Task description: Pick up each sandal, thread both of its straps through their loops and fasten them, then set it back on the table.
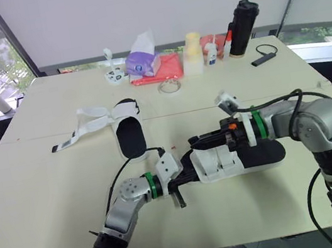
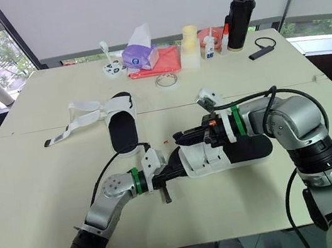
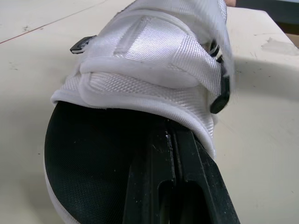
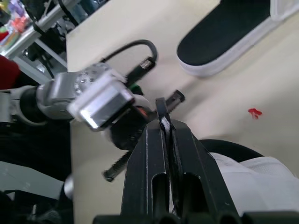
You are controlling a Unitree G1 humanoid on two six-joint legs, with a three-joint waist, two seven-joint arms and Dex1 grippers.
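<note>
A sandal (image 1: 257,154) with a black footbed and white straps (image 1: 220,161) lies just in front of the table's middle, between both grippers. My left gripper (image 1: 188,171) is shut and empty over its toe end, the fingers (image 3: 170,154) resting on the footbed. My right gripper (image 1: 195,140) reaches in from the right above the straps and is shut on a thin dark strap end (image 4: 163,109). The second sandal (image 1: 130,136) rests to the left and farther back, its white straps (image 1: 92,120) lying unfastened and spread out to the left.
Along the far edge stand a purple tissue pack (image 1: 143,61), a red cloth (image 1: 168,67), a tape ring (image 1: 170,86), a pale container (image 1: 192,53), a small bottle (image 1: 210,53) and a black flask (image 1: 243,27). A small black device (image 1: 263,58) lies back right.
</note>
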